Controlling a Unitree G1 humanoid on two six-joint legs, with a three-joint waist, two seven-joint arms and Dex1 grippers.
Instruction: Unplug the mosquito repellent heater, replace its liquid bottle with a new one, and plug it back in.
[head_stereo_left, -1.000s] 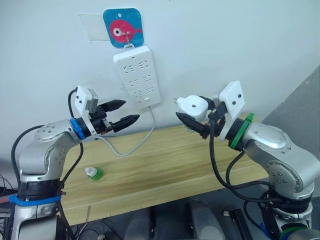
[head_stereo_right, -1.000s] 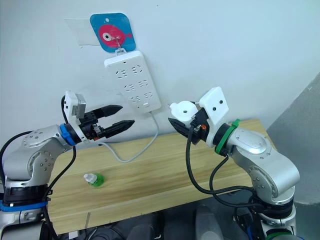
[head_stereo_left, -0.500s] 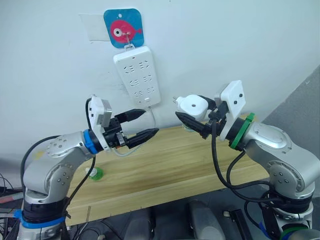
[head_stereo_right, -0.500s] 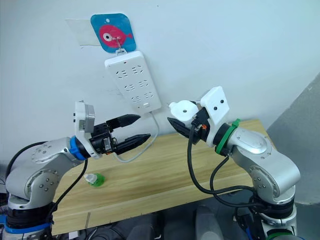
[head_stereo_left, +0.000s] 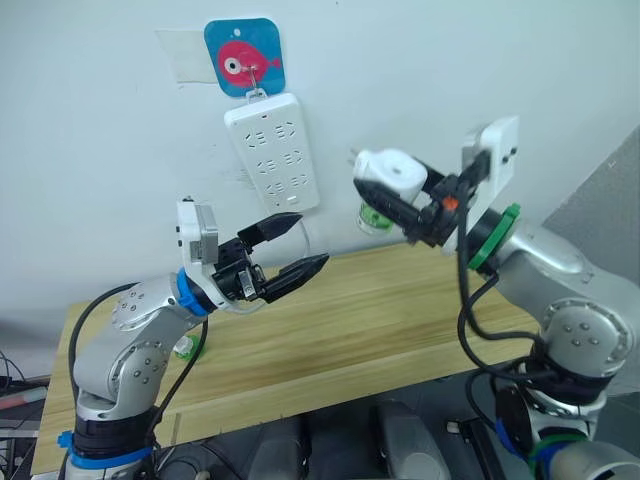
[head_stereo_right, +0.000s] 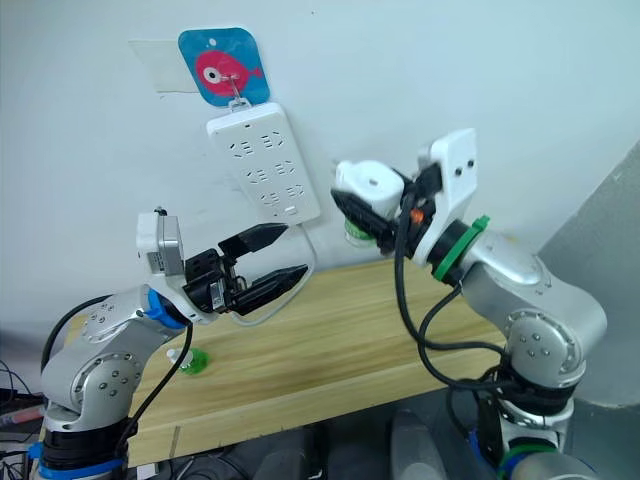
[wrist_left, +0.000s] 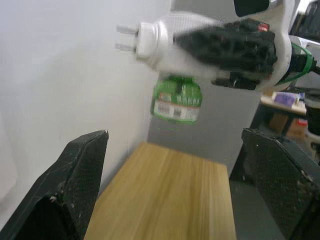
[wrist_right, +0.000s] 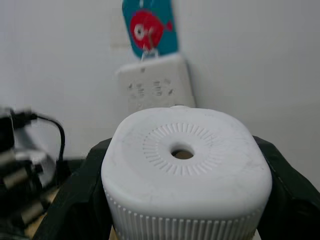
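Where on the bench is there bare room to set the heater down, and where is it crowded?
The bench is bare from its middle to its right end, below the right pincer holding the heater. The left part is busier: the open left pincer hangs over it, the strip's cable droops there, and a green bottle lies near the left arm.

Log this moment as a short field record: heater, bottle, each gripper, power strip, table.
heater: white mosquito repellent heater held in the air, unplugged, prongs toward the wall
bottle: green liquid bottle hanging under the heater
right gripper: shut on the heater
left gripper: open, holding nothing, above the table
power strip: hanging on the wall under a fish hook
table: wooden table, another green bottle lying on it
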